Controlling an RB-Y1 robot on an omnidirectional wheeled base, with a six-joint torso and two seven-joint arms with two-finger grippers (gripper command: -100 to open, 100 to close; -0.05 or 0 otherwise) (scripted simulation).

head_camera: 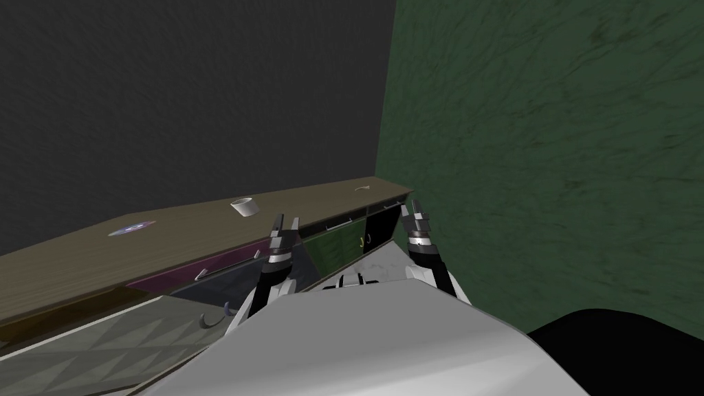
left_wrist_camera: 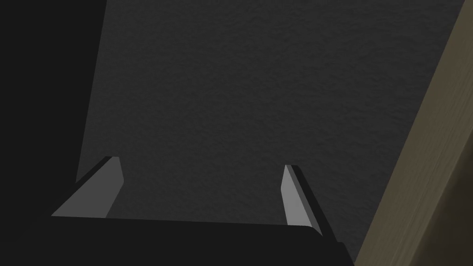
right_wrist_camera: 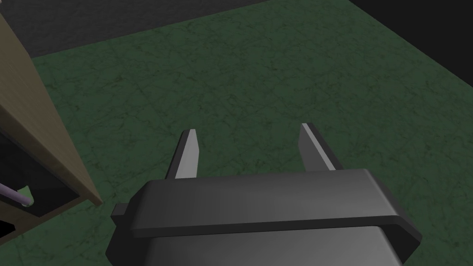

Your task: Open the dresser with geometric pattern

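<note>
A long low dresser with a brown wood-grain top (head_camera: 172, 240) runs along the dark grey wall. Its fronts differ in colour: purple (head_camera: 199, 265), green (head_camera: 337, 247), black (head_camera: 381, 227), and at the near left a grey-green panel with a triangle pattern (head_camera: 89, 350) bearing a curved handle (head_camera: 206, 322). My left gripper (head_camera: 284, 223) (left_wrist_camera: 200, 162) hangs open over the front edge by the purple and green fronts, holding nothing. My right gripper (head_camera: 412, 208) (right_wrist_camera: 248, 128) stands open and empty beside the dresser's far end (right_wrist_camera: 41, 124), facing the green wall.
On the dresser top rest a white ring-shaped cup (head_camera: 244, 206), a flat disc (head_camera: 132, 228) and a small curved piece (head_camera: 362, 188). A green wall (head_camera: 550, 151) closes the right side. A black area (head_camera: 619, 350) lies at the lower right.
</note>
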